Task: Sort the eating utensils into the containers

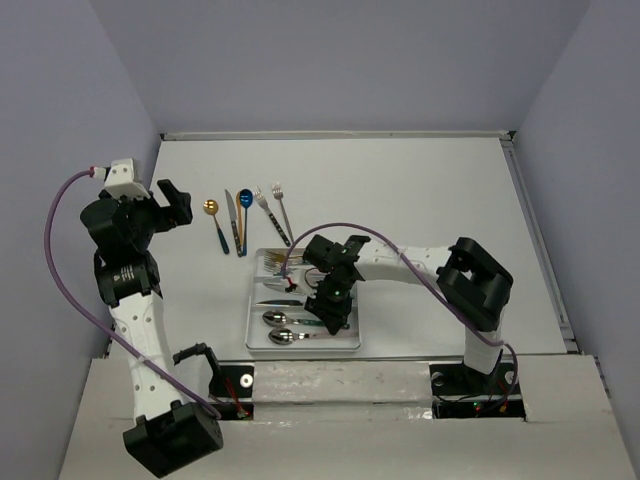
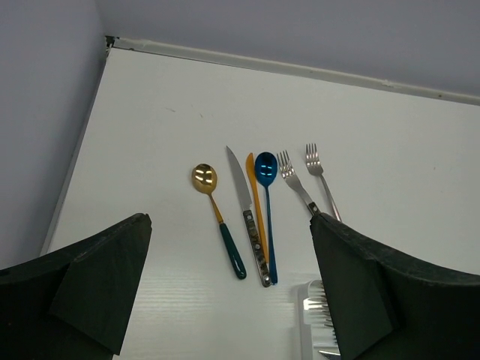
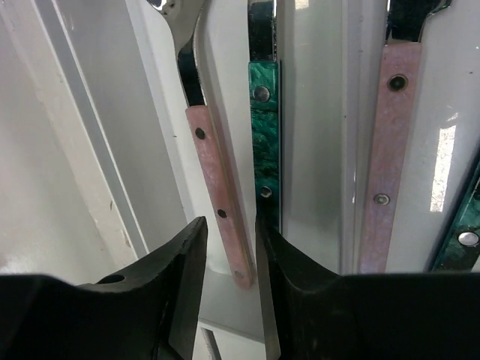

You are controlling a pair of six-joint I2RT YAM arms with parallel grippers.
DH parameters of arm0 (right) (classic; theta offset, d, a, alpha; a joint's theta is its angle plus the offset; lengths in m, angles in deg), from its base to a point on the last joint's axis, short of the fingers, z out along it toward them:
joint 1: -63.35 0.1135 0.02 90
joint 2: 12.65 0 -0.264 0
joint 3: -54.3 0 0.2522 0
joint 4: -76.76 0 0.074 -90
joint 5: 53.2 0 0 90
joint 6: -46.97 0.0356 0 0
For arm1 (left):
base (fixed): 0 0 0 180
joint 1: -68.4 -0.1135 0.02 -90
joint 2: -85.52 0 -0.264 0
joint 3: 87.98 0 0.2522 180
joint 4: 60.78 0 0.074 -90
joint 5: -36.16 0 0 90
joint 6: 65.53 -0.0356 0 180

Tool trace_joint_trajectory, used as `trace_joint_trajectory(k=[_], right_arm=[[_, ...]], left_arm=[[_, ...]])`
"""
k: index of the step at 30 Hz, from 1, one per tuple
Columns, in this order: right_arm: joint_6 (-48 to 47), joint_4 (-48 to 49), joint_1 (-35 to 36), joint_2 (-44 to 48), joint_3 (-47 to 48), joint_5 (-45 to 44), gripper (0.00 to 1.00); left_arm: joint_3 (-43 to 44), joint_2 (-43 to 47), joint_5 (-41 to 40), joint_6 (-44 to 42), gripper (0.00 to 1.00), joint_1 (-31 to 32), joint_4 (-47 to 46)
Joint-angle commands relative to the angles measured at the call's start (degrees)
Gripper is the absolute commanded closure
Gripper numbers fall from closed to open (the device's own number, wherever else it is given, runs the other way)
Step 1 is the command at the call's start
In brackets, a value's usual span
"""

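The right gripper [image 3: 229,225] hangs low over the flat white tray with three long slots [image 1: 349,338], near the tray's right end. Its two black fingers [image 3: 180,289] stand a little apart. The end of a silver utensil with a light pink handle [image 3: 219,195] lies between them. There is a gap between the handle and one finger, so the gripper has let go and is not squeezing it. This pink handle lies in the tray, just beside a utensil with a shiny green marbled handle [image 3: 264,150]. Past a low ridge lies another pink handle [image 3: 390,150], and a bit of a teal handle [image 3: 469,225] shows at the edge of the picture. From above, forks [image 1: 275,262] lie in the far slot, knives [image 1: 281,287] in the middle slot and spoons [image 1: 278,320] in the near slot. The left gripper [image 1: 180,203] is up high on the left, its fingers spread wide with nothing in them. Below it, on the white table [image 1: 420,190], six utensils lie side by side, close to the tray: a gold spoon with a dark green handle [image 2: 220,221], a silver knife with a dark handle [image 2: 247,210], a thin orange knife [image 2: 255,199], a blue spoon [image 2: 268,217], and two silver forks [image 2: 295,182] [image 2: 321,178].
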Motion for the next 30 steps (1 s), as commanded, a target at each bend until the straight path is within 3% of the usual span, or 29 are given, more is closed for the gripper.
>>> trace_joint_trajectory(k=[1,9,13,18,30], right_arm=[[0.68,1.46,0.27,1.43,2.88,-3.84,0.61],[2.79,2.51,0.27,4.68,6.58,-9.29,0.6],[3.58,4.01,0.27,6.88,6.75,-11.57,0.6],[3.76,4.71,0.27,8.9,6.32,-14.65,0.6],[5.07,10.16,0.27,14.44,2.72,-22.03,0.6]], left_arm=[[-0.92,-1.71,1.43,-1.66,0.01,-0.14,-2.43],[-2.77,-10.85,-4.28,-11.66,0.01,1.27,-2.43],[-4.08,-15.85,-9.97,-15.98,0.08,5.22,-3.13],[-5.06,-20.34,-16.31,-16.7,0.09,13.56,-6.38],[-0.75,-35.46,-21.77,-16.17,0.18,19.02,-7.96]])
